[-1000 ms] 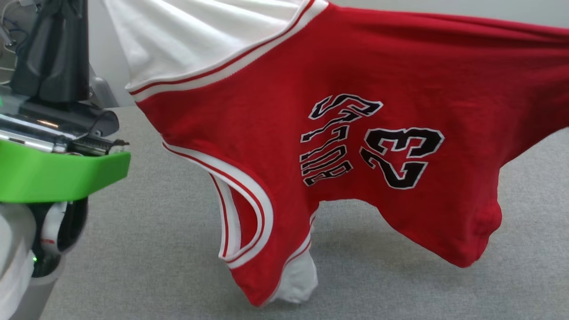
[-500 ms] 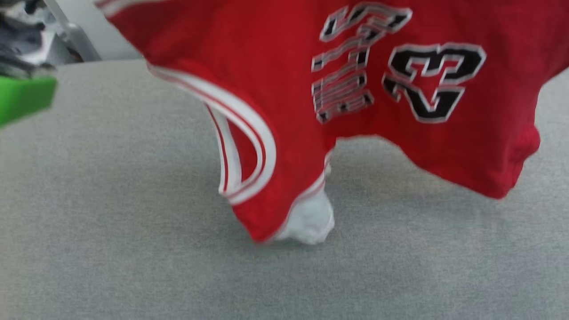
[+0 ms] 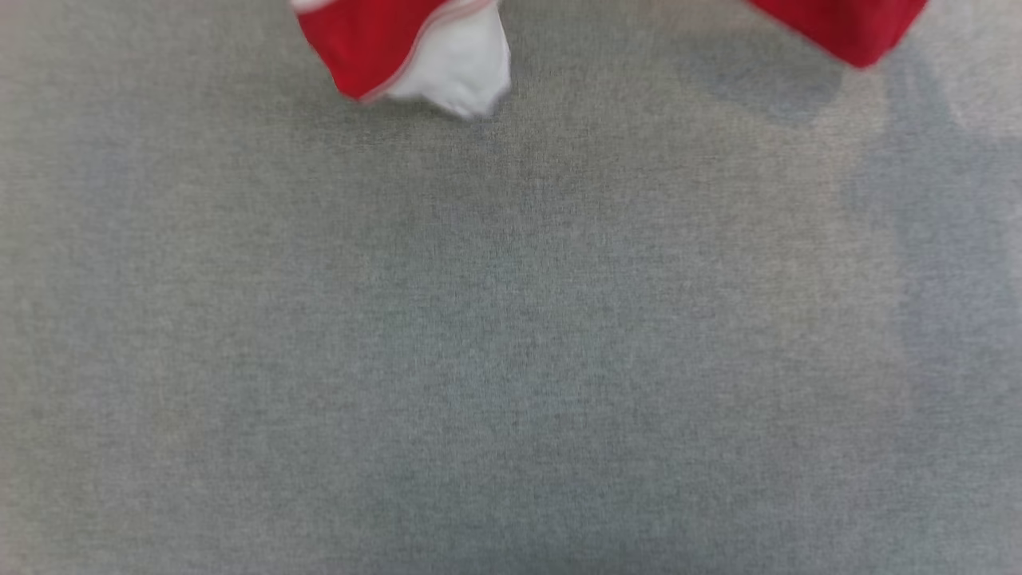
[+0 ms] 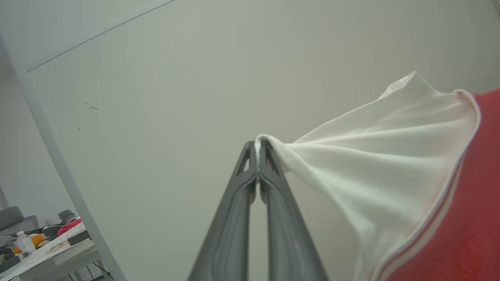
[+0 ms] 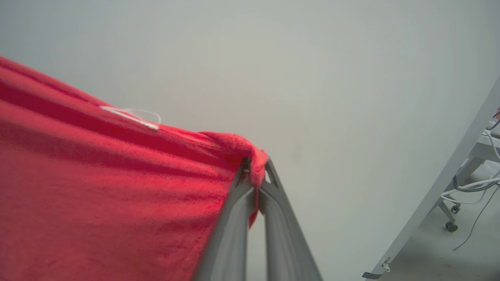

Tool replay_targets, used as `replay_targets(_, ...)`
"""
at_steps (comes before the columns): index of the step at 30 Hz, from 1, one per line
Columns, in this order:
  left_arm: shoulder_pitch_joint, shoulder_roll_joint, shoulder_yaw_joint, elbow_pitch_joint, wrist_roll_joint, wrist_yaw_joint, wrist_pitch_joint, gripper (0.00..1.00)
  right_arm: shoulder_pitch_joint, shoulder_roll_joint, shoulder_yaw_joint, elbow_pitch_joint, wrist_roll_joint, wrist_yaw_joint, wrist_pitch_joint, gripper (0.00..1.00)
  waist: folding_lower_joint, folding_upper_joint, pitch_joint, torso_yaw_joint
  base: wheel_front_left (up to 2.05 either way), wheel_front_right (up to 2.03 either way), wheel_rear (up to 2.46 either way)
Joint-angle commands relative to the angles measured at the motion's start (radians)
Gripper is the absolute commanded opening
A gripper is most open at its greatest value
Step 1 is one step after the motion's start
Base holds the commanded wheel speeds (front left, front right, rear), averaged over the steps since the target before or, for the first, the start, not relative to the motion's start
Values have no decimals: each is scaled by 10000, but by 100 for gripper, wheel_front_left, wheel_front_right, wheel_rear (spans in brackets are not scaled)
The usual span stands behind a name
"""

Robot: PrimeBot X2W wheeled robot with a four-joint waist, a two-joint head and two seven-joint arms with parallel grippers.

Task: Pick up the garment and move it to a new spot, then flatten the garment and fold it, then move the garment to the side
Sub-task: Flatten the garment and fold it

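**Above the grey table: garment held aloft at two edges**

Head view: the table surface is grey, cloth-textured and blurred. The lowest folds of the garment show at the upper edge, a red-and-white tip at left and a red tip at right. Soft shadows lie beneath them. Whether the tips touch the surface cannot be told.

Left wrist view: the left pincer has its fingers pressed together on the edge of the white sleeve, before a plain pale wall. A white post crosses at left. Beside it a side table carries a small capped bottle and blurred clutter.

Right wrist view: the right pincer is clamped on a bunched red edge of the garment. A frame leg on a castor and loose cables stand at right.
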Motion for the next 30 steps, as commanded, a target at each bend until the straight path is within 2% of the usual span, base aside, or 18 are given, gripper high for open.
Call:
replay_targets(1, -664, -56, -65, 545, 249, -29, -139, 0, -527, 65, 127, 465, -222, -21, -195, 0, -2, -1, 1410, 9, 0, 0, 0)
replay_targets(7, -3114, -457, -760, 3184, 913, -240, -909, 0, -2684, 857, 662, 2662, -1060, -21, -1256, 0, -2, -1, 2162, -136, 0, 0, 0)
replay_targets(12, -4771, -905, -1197, 4991, 1445, -281, -1957, 0, -4042, 1630, 444, 4243, -1766, -21, -2386, 0, -2, -1, 2508, -215, 0, 0, 0)
replay_targets(16, -6139, -1320, -1280, 6244, 1923, -132, -3079, 0, -4993, 2144, 212, 5332, -2429, -21, -3437, 0, -2, -1, 2706, -252, 0, 0, 0)
replay_targets(19, -6723, -1583, -1278, 6864, 2138, -27, -3429, 0, -5394, 2445, -7, 5933, -2798, -21, -4097, 0, -2, -1, 2784, -242, 0, 0, 0)
replay_targets(22, -6696, -1851, -1338, 7173, 2201, -72, -3516, 0, -5586, 2677, -123, 6528, -3044, -21, -4652, 0, -2, -1, 2881, -171, 0, 0, 0)
replay_targets(25, -6155, -2018, -1204, 6873, 2099, -123, -3525, 0, -5540, 2779, -80, 7002, -3153, -21, -5019, 0, -2, -1, 3000, -82, 0, 0, 0)
replay_targets(30, -4268, -2424, -853, 6017, 1814, -198, -3529, 0, -5094, 2758, 167, 7641, -3133, -21, -5444, 0, -2, -1, 3054, 138, 0, 0, 0)
